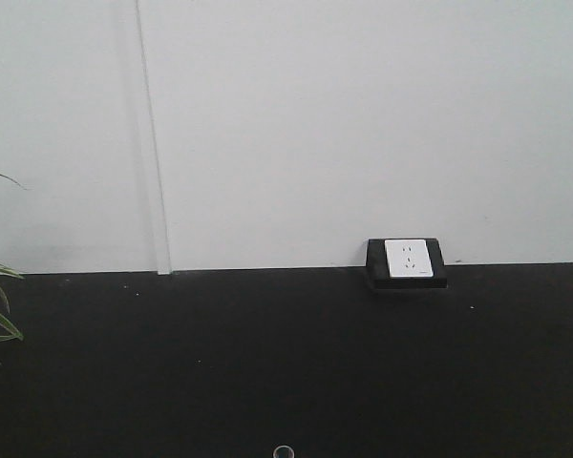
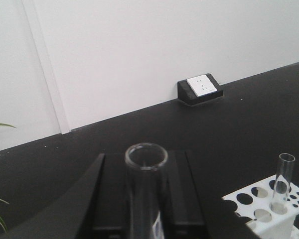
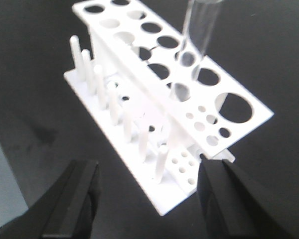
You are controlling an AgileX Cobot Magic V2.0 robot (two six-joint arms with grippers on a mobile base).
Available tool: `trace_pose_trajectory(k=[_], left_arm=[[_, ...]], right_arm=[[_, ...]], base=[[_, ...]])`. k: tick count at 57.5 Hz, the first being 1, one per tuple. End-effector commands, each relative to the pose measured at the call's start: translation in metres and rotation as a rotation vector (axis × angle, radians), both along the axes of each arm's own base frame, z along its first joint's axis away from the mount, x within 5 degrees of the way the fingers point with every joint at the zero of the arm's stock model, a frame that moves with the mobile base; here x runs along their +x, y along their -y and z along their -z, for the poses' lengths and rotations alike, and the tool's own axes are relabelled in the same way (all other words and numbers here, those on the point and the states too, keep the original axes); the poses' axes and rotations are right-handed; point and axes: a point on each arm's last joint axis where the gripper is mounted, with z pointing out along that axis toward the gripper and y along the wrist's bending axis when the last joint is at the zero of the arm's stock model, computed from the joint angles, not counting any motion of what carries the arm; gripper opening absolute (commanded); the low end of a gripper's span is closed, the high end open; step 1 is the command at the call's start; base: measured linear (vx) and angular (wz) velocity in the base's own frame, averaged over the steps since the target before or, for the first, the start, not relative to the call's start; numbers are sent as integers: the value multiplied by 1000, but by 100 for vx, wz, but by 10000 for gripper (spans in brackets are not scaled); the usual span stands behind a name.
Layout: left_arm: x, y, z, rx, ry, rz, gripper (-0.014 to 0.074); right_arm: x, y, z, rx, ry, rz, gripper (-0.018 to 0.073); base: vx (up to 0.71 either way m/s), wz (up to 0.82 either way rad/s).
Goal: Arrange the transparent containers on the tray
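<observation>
Carrying the slim tube (image 2: 146, 199) upright, pinched in the left gripper (image 2: 146, 169) beside the white rack (image 2: 254, 199), risks smooth glass slipping or clipping the second tube (image 3: 197, 50) standing in that rack, above which the right gripper (image 3: 148, 169) hangs wide open; no tray shows.

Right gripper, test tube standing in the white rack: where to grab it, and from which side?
Take the test tube on the bare glass above the top plate of the white rack, with the right gripper level, probably coming from the peg side. The tube stands upright in a hole, its lower part screened by the plate; lift straight up.
</observation>
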Motion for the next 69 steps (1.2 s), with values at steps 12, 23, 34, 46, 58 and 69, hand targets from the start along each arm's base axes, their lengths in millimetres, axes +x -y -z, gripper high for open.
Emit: trace_pose_trajectory(k=[12, 23, 34, 46, 58, 69], left_arm=[[-1, 1, -17, -52, 104, 18, 167], [-1, 1, -19, -58, 120, 21, 167], [-1, 2, -19, -59, 123, 22, 167], [-1, 2, -19, -59, 123, 22, 167], [-1, 1, -19, -58, 121, 21, 167], [-1, 1, -19, -58, 121, 21, 167]], right_arm=[[23, -18, -59, 191, 76, 61, 474], [44, -17, -100, 314, 92, 256, 474], [46, -18, -110, 343, 103, 268, 474], [46, -17, -109, 463, -35, 360, 474], [46, -17, -109, 463, -36, 361, 474], [46, -17, -109, 450, -20, 350, 474]], base=[[0, 0], [0, 0], [0, 0], [0, 0], [0, 0], [0, 0]])
